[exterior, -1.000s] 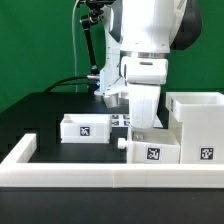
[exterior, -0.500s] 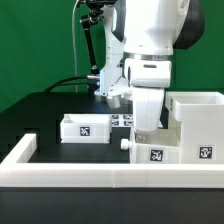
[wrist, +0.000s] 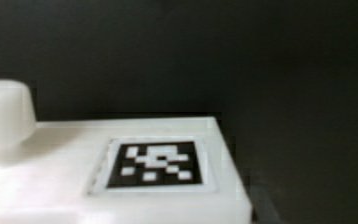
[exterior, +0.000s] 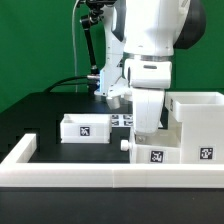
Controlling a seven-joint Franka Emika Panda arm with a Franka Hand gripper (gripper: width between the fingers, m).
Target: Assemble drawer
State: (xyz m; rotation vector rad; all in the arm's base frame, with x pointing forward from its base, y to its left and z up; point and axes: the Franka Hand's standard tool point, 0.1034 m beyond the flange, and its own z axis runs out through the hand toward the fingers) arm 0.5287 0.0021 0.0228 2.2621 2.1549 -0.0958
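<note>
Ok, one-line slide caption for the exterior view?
Gripper low over a tagged white box beside the taller open case; a second tagged box sits apart on the black table.

front edge: rail (exterior: 100, 177) runs along it, turning back at the exterior view's left corner | mid-worktop: small drawer box (exterior: 85, 128) | exterior view's right edge: drawer frame (exterior: 200, 125), second drawer box (exterior: 155, 152) just beside it, knob (exterior: 123, 144) pointing toward the exterior view's left | behind both boxes: marker board (exterior: 122, 119)
</note>
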